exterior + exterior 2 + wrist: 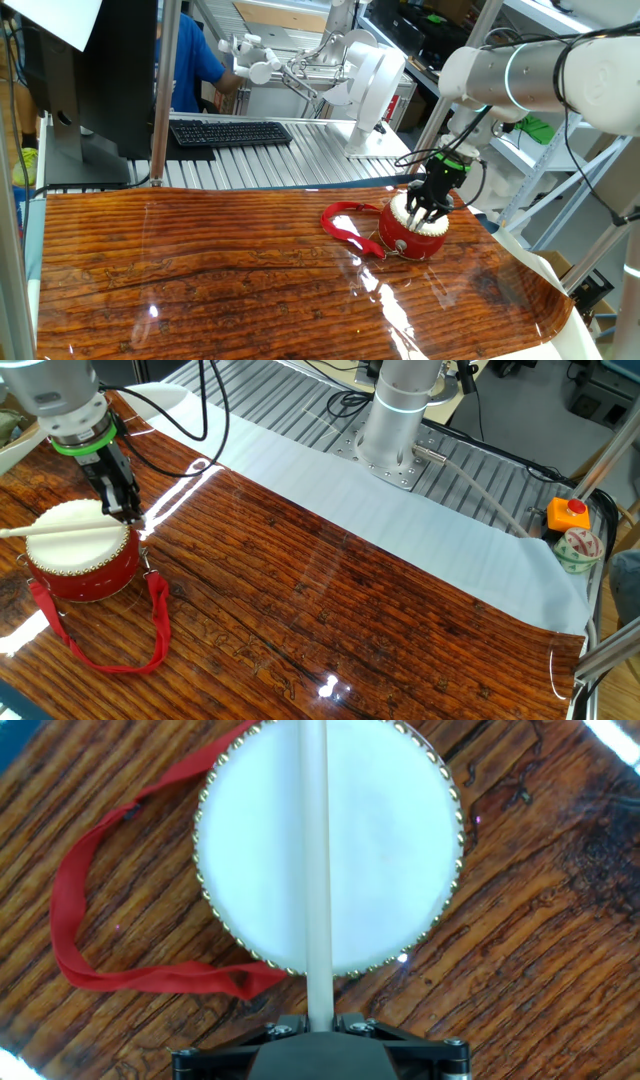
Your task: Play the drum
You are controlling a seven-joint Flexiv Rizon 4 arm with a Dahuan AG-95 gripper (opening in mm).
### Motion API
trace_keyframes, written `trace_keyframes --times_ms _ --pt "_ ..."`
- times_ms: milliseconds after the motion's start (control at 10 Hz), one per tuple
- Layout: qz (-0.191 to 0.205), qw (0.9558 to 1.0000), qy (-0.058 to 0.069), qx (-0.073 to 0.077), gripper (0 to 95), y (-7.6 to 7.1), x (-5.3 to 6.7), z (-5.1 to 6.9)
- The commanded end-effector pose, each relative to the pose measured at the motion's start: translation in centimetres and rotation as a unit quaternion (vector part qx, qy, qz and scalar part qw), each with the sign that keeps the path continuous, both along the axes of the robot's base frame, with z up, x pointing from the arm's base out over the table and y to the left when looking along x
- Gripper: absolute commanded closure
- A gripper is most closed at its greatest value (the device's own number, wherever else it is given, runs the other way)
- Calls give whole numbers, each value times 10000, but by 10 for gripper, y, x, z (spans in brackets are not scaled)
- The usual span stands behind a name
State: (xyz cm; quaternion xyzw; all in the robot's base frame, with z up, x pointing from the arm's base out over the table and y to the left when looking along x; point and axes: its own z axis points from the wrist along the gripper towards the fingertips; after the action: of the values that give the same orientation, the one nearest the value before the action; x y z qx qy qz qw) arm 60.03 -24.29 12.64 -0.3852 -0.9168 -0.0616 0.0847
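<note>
Check the gripper (120, 495) first: its black fingers are clamped on a thin, pale, round-section drumstick (317, 870). In the hand view the stick runs straight from the jaws across the middle of the drum head; in the other fixed view it lies nearly level over that head, its far end passing out of frame.

Locate the drum (82, 555) directly beneath the gripper on the table (350, 620). Its body is squat, round and red. Its head is smooth, flat and cream-white, ringed with small brass-coloured studs. A flat red woven strap (157, 589) trails from the body in a loose loop lying on the surface beside the drum.

The table surface is glossy with a dark wood-grain pattern that reflects the lights. A plain white sheet (400, 530) borders it toward the arm's silver base (395, 430), which is bolted to ribbed metal decking.

To the right in the other fixed view, note an orange box with a red button (568, 513) and a small patterned bowl (573, 550), well apart from the drum. In one fixed view, a black keyboard (230, 132) lies on the decking behind the table.
</note>
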Motion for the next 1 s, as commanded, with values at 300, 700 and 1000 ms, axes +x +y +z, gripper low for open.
trace_keyframes --times_ms 300,700,1000 --pt "7 10000 -31 -17 950 -1 0 -3" --pt "32 10000 -41 -8 950 -1 0 -5" --pt "42 10000 -47 -12 950 -1 0 -6"
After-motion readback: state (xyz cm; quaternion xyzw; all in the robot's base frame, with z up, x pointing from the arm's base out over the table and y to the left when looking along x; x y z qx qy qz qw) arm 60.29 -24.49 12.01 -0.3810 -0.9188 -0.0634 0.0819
